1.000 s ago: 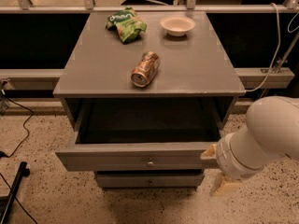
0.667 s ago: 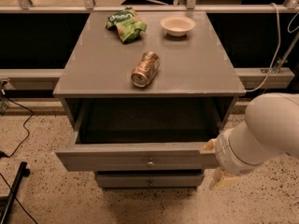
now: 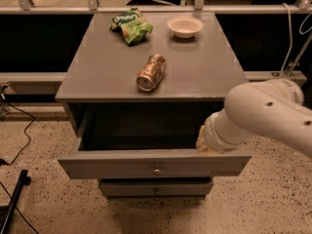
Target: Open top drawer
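Grey and matte, the top drawer (image 3: 112,164) stands pulled out from under the counter (image 3: 204,77), its inside dark. Your pincer (image 3: 205,143) sits at the drawer's right end, just behind the front panel's top edge. It is partly open, but you cannot tell whether it is holding anything.
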Robot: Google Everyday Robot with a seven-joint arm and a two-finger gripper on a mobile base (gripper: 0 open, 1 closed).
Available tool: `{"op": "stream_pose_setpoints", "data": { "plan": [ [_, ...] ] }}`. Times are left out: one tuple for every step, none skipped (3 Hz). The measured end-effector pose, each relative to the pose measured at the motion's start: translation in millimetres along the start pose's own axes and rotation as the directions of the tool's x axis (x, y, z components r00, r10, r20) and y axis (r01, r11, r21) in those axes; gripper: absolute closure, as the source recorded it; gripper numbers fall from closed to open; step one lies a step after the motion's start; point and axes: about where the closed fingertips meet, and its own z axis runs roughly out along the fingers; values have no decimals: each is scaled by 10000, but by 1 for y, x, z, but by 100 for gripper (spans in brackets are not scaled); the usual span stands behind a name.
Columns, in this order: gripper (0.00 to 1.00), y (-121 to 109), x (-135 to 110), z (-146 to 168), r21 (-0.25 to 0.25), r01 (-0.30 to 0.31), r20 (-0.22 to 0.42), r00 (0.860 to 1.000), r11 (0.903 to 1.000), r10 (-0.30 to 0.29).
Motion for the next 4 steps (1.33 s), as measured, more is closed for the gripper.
{"op": "stream_pose_setpoints", "data": {
  "plan": [
    [66,-30,-12,28,182,206,13,9998,9996,-207],
    [82,-51,-18,52,130,267,-19,9996,9996,-266],
    [100,-47,-11,86,-519,-89,194,9998,9986,99],
    [100,-33,-9,99,-1078,-258,371,9989,9938,299]
  ]
}}
